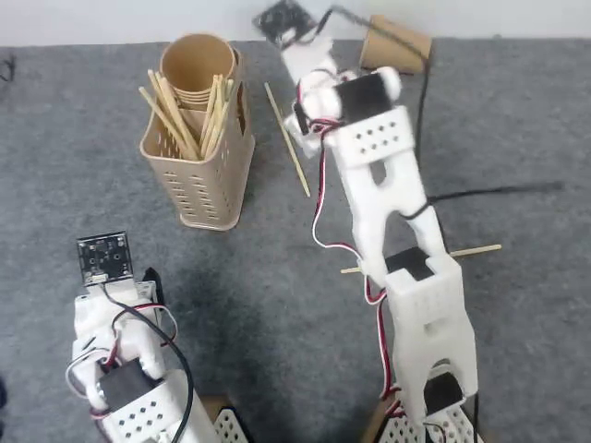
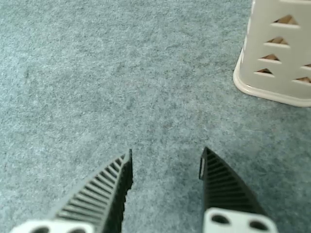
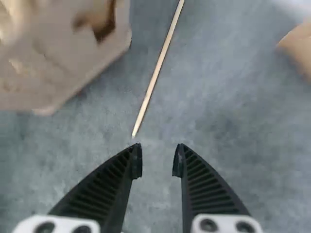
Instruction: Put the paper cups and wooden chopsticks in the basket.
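In the high view, the basket (image 1: 199, 157) stands upright on the grey-covered counter (image 1: 517, 148), left of centre. It holds stacked paper cups (image 1: 197, 69) and a bunch of wooden chopsticks (image 1: 185, 111). A loose chopstick (image 1: 288, 138) lies flat between the basket and the right arm (image 1: 397, 212), apart from both. A lone paper cup (image 1: 397, 44) lies on its side at the counter's far edge. A second chopstick (image 1: 471, 250) lies crosswise under the right arm, which hides its middle. Open counter stretches to the right of that arm and in front of the basket. The left arm (image 1: 129, 369) sits at the near edge, cut off by the frame.

In the left wrist view, the left tool (image 2: 165, 162) is released, with its jaws wide apart and only bare counter (image 2: 121, 73) between them. The basket's lower corner (image 2: 277, 58) stands well ahead, cropped by the frame.

In the right wrist view, the right tool (image 3: 157, 158) is released too, with a narrow gap and nothing in it. The loose chopstick's (image 3: 155, 73) near tip lies just ahead of one finger. The basket (image 3: 58, 53) is blurred beside it. A tan corner (image 3: 299, 48) is cut off at the frame's edge, and we cannot tell what it is.
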`<state>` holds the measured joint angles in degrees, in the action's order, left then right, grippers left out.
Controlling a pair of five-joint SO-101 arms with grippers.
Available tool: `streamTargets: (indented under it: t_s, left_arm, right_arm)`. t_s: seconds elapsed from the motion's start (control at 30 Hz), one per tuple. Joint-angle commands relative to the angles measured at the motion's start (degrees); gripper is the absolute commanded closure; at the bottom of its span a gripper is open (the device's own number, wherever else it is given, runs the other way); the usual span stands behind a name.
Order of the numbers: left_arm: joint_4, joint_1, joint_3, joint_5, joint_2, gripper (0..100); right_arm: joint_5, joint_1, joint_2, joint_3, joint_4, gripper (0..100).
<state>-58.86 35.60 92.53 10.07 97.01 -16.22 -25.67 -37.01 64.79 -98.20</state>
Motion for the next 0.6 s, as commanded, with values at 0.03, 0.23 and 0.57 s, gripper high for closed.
streamTargets:
  t_s: [0.03, 0.23, 0.57]
  left_arm:
    - [1.1, -0.2, 0.1, 0.7, -0.2, 79]
    - [1.1, -0.2, 0.1, 0.7, -0.2, 79]
    - [1.1, -0.2, 0.1, 0.7, -0.2, 79]
  right_arm:
    - [-0.6, 0.0, -3.4, -6.9, 9.5, 88.3]
    - [-0.8, 2.1, -13.9, -8.1, 17.7, 88.4]
    - [-0.9, -1.5, -20.1, -3.2, 18.3, 88.4]
